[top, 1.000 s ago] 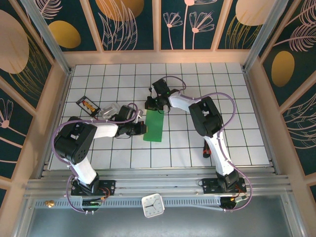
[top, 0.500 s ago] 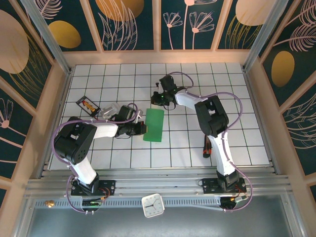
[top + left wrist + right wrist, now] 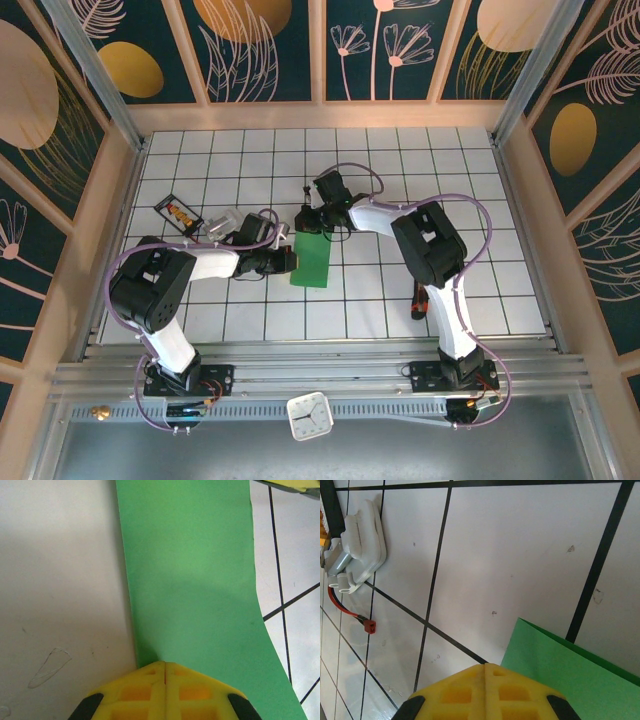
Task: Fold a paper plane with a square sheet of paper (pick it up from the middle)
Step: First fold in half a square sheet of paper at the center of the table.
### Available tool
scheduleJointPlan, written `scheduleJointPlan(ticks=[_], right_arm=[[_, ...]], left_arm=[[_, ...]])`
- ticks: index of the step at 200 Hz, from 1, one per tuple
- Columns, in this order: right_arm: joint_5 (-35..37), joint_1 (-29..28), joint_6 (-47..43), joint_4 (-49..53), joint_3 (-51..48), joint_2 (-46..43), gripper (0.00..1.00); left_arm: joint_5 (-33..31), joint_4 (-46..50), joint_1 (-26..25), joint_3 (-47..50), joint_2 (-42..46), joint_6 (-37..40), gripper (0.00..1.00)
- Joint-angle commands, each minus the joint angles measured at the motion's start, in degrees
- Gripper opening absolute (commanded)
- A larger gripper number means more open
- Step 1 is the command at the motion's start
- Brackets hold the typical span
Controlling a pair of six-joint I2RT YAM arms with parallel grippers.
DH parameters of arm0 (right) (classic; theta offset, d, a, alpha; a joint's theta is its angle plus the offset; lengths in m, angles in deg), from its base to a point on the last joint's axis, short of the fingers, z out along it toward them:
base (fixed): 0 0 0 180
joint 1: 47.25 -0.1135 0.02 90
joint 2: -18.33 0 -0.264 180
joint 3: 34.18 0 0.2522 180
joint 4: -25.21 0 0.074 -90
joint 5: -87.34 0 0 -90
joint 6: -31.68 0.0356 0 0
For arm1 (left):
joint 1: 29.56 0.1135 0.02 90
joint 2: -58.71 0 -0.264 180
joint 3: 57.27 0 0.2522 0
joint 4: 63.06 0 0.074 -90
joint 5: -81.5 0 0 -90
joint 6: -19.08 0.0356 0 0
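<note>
The left end effector (image 3: 165, 667), pinched shut, meets the green sheet (image 3: 192, 580).

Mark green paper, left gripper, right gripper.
green paper (image 3: 312, 262), top view, middle of the sheet.
left gripper (image 3: 165, 663), left wrist view, seam between the shut yellow fingertips.
right gripper (image 3: 485, 665), right wrist view, seam between the shut yellow fingertips.

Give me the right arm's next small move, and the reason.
Probably drag the right gripper, jaws shut, nearward along the folded green sheet to flatten the fold: it sits at the sheet's far end while the left gripper holds down the left edge.
</note>
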Motion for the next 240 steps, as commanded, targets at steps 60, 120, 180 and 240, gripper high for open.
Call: scheduleJointPlan(ticks=[60,120,180,240], right_arm=[[1.90,0.72,-0.67,-1.59,-4.77,1.84,0.00],[2.18,0.83,-0.99,-1.91,-6.58,2.02,0.00],[2.27,0.78,-0.99,-2.19,-7.51,1.58,0.00],[2.35,0.85,-0.98,-2.38,-7.54,1.71,0.00]], left_arm=[[0.06,11.55,0.20,2.48,0.73,-3.72,0.13],[3.02,6.86,0.15,1.59,6.97,-9.41,0.30],[1.88,4.57,0.85,-1.82,3.40,-10.55,0.00],[1.30,3.21,2.15,-4.47,-0.91,-9.81,0.00]])
